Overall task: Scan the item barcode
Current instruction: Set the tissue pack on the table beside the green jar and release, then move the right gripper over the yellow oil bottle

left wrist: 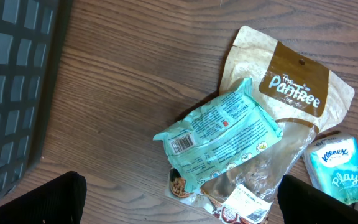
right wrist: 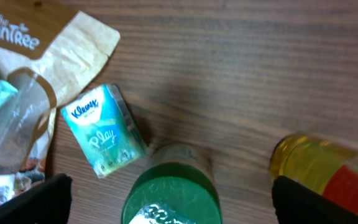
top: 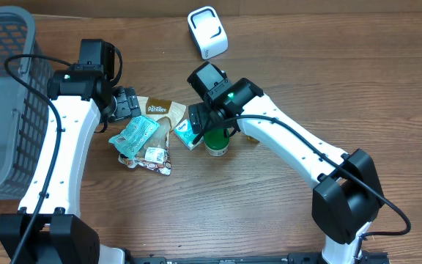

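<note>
Table [top: 357,81] of brown wood is being viewed from above, with a grey basket [top: 6,110] at its left edge. Both arms are being reached over a cluster of groceries near the middle. The left gripper [left wrist: 179,208] is being held with its fingers wide apart above a brown pouch [left wrist: 291,93] and the teal packet [left wrist: 222,134] lying across it; nothing is being clamped. The right gripper [right wrist: 179,208] is likewise being held spread and empty, directly over the green-lidded jar [right wrist: 171,193], with its fingers clear of the lid on both sides. A white scanner [top: 208,31] is being seen near the far edge, well apart from the cluster. A tissue pack [right wrist: 103,130] is lying just beside the jar, with a yellow bottle [right wrist: 325,171] near its other side. A barcode [left wrist: 180,144] is being shown face-up on the teal packet. No item is being carried, so the step in hand is being judged as selection and pick-up. The next move calls for closing on one item, likeliest the jar beneath the right gripper, then for its code to be turned toward the scanner.
</note>
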`<state>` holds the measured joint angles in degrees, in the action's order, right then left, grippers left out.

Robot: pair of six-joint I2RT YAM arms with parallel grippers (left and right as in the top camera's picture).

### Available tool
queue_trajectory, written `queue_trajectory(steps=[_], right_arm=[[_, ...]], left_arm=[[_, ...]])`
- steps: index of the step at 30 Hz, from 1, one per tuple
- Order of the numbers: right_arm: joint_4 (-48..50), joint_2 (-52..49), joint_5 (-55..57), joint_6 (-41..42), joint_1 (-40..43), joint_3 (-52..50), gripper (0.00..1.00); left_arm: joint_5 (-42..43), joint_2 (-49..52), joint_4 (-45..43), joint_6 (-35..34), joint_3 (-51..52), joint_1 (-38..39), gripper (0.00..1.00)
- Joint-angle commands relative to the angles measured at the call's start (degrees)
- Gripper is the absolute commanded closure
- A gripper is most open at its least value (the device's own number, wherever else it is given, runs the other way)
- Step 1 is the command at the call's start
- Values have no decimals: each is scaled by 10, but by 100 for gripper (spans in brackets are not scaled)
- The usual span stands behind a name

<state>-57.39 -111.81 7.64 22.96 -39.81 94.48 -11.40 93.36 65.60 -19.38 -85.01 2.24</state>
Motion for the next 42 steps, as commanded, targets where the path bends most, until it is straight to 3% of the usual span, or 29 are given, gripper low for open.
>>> queue_trajectory(steps=[1,16,25,29,36,42], right_arm=[[7,5,-5,41,-3,-24,0],[21,6,-39,34,-7,-37,0],[-96,6,-26,6,6,157,0],[-142,6,-22,6,35,200,0],[-188,6,-46,10,134,202,0],[-227,6,-45,10,170,198,0]], left_arm=[[-2,3,0,-6,-5,1,0],[-2,3,0,-6,-5,1,1],[-2,3,0,-6,-5,1,1],[-2,3,0,-6,-5,1,0],[-2,3,0,-6,-5,1,1],[-2,3,0,-6,-5,1,0]])
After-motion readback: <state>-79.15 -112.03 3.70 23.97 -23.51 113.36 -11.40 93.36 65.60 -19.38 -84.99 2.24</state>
